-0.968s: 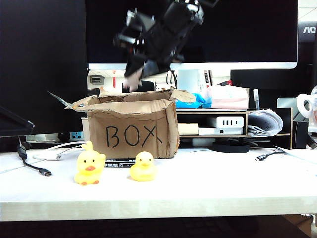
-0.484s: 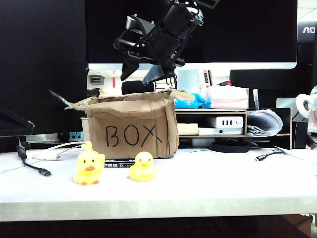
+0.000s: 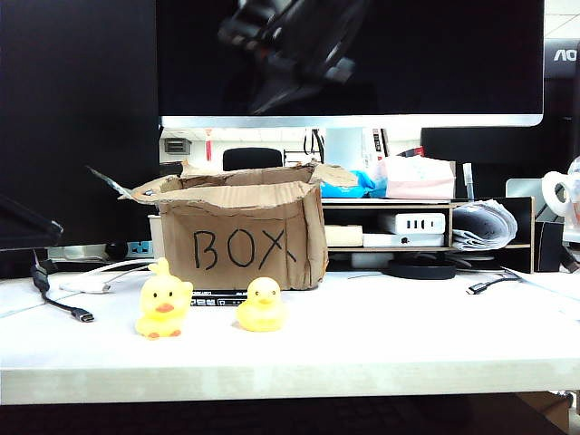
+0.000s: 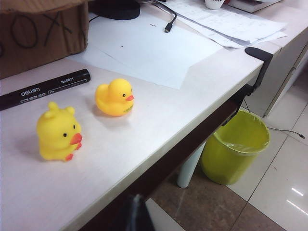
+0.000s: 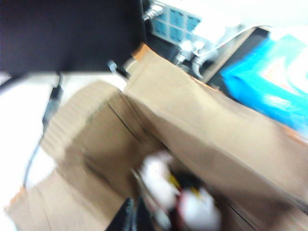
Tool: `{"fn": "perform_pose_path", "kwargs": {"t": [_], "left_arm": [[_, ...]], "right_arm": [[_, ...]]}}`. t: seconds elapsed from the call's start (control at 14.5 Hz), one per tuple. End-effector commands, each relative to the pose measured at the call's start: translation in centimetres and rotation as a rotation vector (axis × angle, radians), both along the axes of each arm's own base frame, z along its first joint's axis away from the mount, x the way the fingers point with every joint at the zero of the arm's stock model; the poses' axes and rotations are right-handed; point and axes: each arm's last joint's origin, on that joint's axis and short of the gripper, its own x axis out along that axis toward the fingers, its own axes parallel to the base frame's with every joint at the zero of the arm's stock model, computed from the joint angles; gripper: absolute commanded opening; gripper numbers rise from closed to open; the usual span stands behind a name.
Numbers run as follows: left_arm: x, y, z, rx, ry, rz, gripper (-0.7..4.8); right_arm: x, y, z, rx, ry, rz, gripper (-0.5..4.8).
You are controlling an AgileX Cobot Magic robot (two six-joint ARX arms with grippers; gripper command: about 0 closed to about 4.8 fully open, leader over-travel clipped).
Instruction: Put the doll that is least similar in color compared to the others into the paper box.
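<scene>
Evenly lit from overhead, bright on the counter (image 3: 381,349), soft shadows under both ducks (image 4: 114,97). Heavy motion smear across the right pincer (image 3: 290,41) high in the exterior view; right wrist view blurred throughout. Glare spots on floor tiles (image 4: 288,192).

The paper box (image 3: 243,231) is brown corrugated cardboard with "BOX" handwritten on its front in black marker. Just in front of it stand two yellow ducks (image 3: 163,300) (image 3: 262,304), each with an orange beak. A black marker pen (image 4: 43,89) with white lettering lies beside the box. The desk (image 3: 381,344) is pale, near white. Inside the box a blurred white shape, the doll (image 5: 159,183), shows. Well below the box stands a lime-green bin (image 4: 236,151).
</scene>
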Motion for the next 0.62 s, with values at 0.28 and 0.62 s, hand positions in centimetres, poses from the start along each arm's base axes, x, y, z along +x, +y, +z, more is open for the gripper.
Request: {"fn": "perform_pose_path", "kwargs": {"t": [0.28, 0.62], "left_arm": [[0.6, 0.7, 0.1, -0.007, -0.009, 0.079, -0.05], [1.5, 3.6, 1.4, -0.083, -0.137, 0.360, -0.05]], "right_arm": [[-6.2, -3.2, 2.3, -0.315, 0.161, 0.091, -0.05], [-9.2, -2.9, 5.2, -0.307, 0.036, 0.051, -0.05]]}}
